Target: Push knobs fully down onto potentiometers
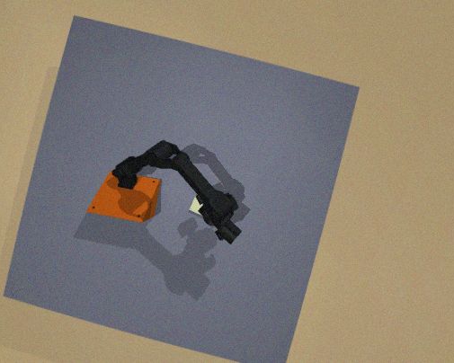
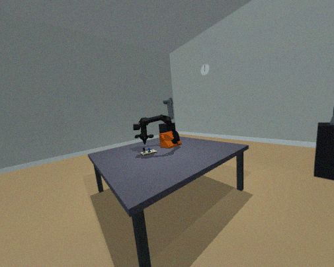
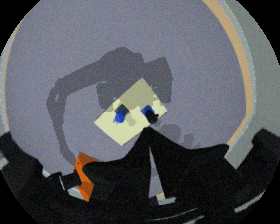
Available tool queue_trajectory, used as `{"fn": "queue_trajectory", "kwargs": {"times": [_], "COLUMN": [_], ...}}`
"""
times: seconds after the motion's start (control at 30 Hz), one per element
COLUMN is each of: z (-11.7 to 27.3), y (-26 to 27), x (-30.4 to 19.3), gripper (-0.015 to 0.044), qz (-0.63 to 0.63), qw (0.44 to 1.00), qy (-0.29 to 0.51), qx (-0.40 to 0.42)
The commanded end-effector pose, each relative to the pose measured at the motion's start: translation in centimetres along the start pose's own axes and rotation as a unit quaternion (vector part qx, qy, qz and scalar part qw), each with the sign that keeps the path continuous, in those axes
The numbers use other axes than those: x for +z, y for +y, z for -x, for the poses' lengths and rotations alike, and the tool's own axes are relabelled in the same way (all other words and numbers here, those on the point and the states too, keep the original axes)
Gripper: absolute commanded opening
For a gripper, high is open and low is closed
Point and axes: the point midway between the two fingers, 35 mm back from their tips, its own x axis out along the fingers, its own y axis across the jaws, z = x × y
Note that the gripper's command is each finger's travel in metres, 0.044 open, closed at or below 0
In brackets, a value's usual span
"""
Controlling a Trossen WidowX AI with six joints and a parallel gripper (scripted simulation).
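Observation:
The pale circuit board (image 1: 194, 208) (image 2: 153, 151) (image 3: 122, 137) stands low on the table, partly hidden by the arm in the top view. A black knob (image 2: 144, 149) (image 3: 152, 117) stands on a blue potentiometer (image 3: 146, 109). A blue knob (image 2: 149, 149) (image 3: 120, 117) stands on a dark potentiometer (image 3: 122, 107). How far down each knob sits is too small to tell. My gripper (image 2: 145, 143) (image 3: 147, 129) is shut and empty. Its tips hang above the board with a visible gap, nearer the black knob than the blue one in the wrist view.
The orange base block (image 1: 120, 198) (image 2: 166, 140) (image 3: 83, 176) stands beside the board on the dark table (image 1: 254, 112) (image 2: 187, 162). The arm (image 1: 193, 177) (image 2: 154, 119) arches from the block to above the board. Its shadow falls around the board.

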Motion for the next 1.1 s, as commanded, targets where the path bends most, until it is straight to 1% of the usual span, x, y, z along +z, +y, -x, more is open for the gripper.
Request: {"fn": "queue_trajectory", "kwargs": {"times": [0.0,0.27,0.53,0.8,1.07], "z": [0.0,0.1,0.3,0.4,0.5], "y": [-0.2,-0.6,-1.0,-1.3,-1.7], "x": [-0.1,-0.1,-0.2,-0.3,-0.4], "gripper": [0.0,0.0,0.0,0.0,0.0], "qz": [0.063,0.201,0.334,0.461,0.58], "qw": [0.998,0.98,0.942,0.887,0.815], "qy": [-0.001,-0.003,-0.006,-0.011,-0.016], "qx": [0.004,0.009,0.013,0.016,0.018]}}
